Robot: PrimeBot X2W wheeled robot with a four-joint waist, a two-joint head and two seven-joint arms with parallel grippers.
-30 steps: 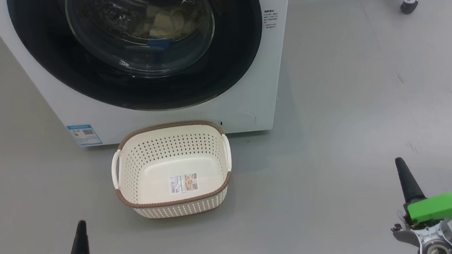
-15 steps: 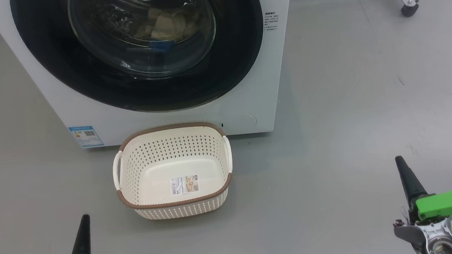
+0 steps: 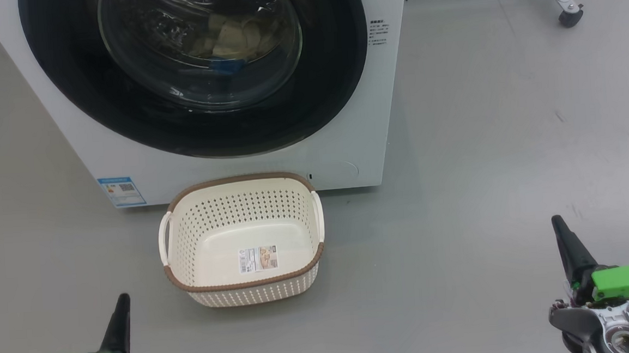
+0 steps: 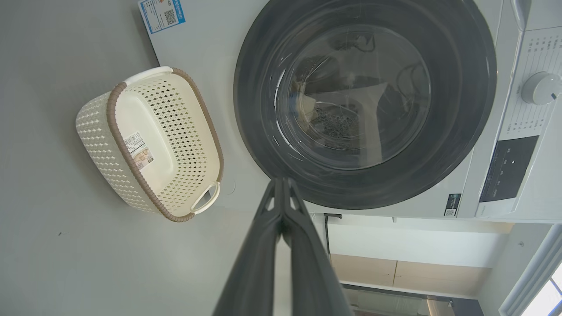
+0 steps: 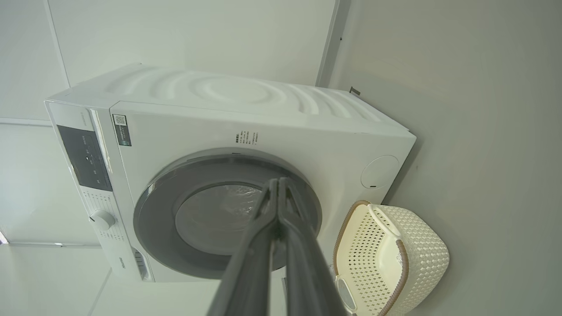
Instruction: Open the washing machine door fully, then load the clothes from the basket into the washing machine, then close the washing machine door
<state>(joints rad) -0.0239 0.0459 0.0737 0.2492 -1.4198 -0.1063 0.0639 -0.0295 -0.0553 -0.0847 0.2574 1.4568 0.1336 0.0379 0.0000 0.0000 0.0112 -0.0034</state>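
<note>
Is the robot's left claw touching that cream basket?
Apart. In the head view, a stretch of bare grey floor separates the left gripper from the basket.

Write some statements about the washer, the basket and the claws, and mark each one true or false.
1. The basket holds only a label. True.
2. The washing machine door stands open. False: it is shut.
3. Pale clothes lie behind the door glass. True.
4. The left claw grips the basket handle. False: it is shut on nothing, apart from the basket.
5. The right claw is shut. True.
</note>
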